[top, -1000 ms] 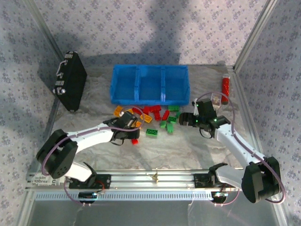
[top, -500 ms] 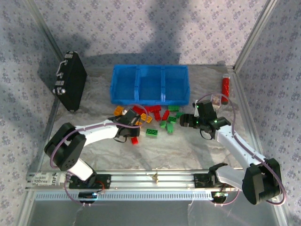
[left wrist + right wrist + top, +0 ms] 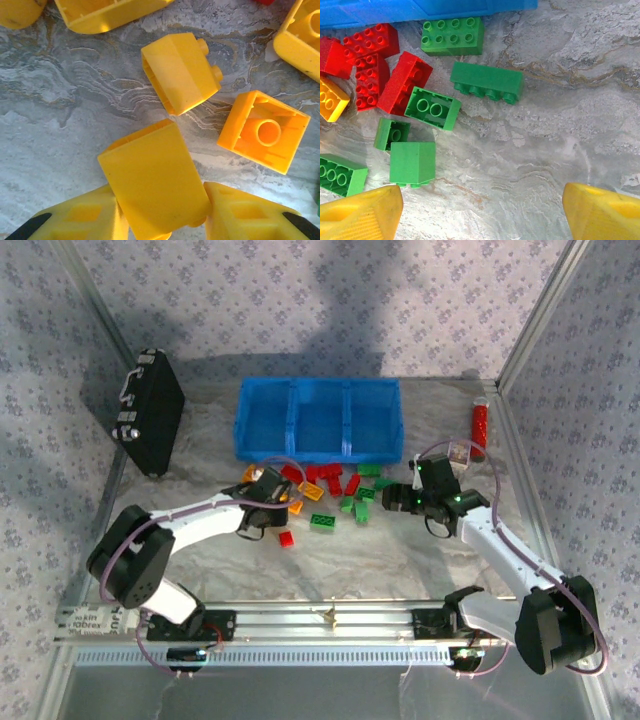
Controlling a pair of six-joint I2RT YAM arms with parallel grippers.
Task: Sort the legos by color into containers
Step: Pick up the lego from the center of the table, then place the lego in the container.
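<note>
Pick step: small yellow plastic lego brick point(image 3: 150, 175) pinched in left gripper point(image 3: 160, 216), just in front of bright blue three-compartment plastic tray point(image 3: 293, 418). Right gripper point(image 3: 482, 210) wide, empty, over green bricks point(image 3: 487, 80). Next: lift into a compartment.

Legible text: practically none.
- Lower left of top view: white sticker point(image 3: 90, 618) on metal rail point(image 3: 300, 625), two lines of dark print, too blurred to read (last characters may be letters, cannot tell).
- Upper right of top view: red tube point(image 3: 479, 428), any print too small to make out.
- Upper left: black case point(image 3: 150, 425), no marking legible.
- Left wrist view, lower centre: yellow brick point(image 3: 150, 177), smooth face, nothing readable.
- Right wrist view, top: green brick point(image 3: 452, 36), stud tops too small for brand mark to be read.
</note>
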